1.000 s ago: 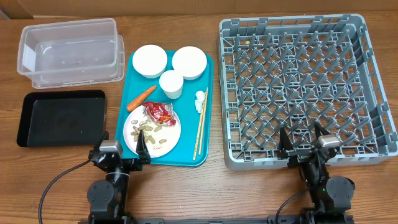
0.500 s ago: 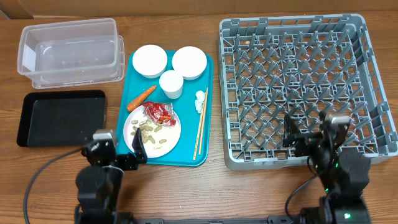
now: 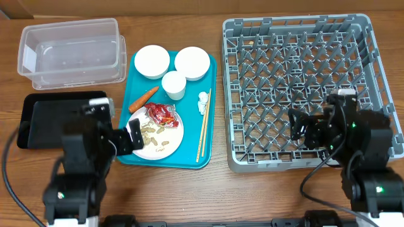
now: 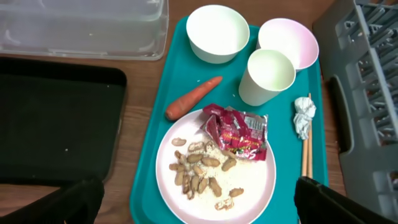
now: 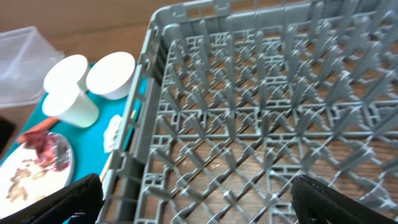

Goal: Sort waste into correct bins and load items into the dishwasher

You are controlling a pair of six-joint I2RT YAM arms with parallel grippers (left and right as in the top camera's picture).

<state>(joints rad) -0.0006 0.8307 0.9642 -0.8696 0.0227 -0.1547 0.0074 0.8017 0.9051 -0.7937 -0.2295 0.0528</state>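
Overhead: plate (image 3: 175, 130) (wrapper (image 3: 162, 113), perhaps peanuts (image 3: 151, 131))

even bright light | soft shadows | right wrist view blurred, perhaps motion | others sharp

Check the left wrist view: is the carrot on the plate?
No, the carrot lies on the teal tray, outside the plate rim.

Matte black, blocky left arm (image 3: 82, 161) and right arm (image 3: 363, 148); thin black cables (image 3: 302, 183) trailing from each; small green indicator lights (image 3: 379, 188); black wedge-shaped pincer fingers (image 4: 323, 200).
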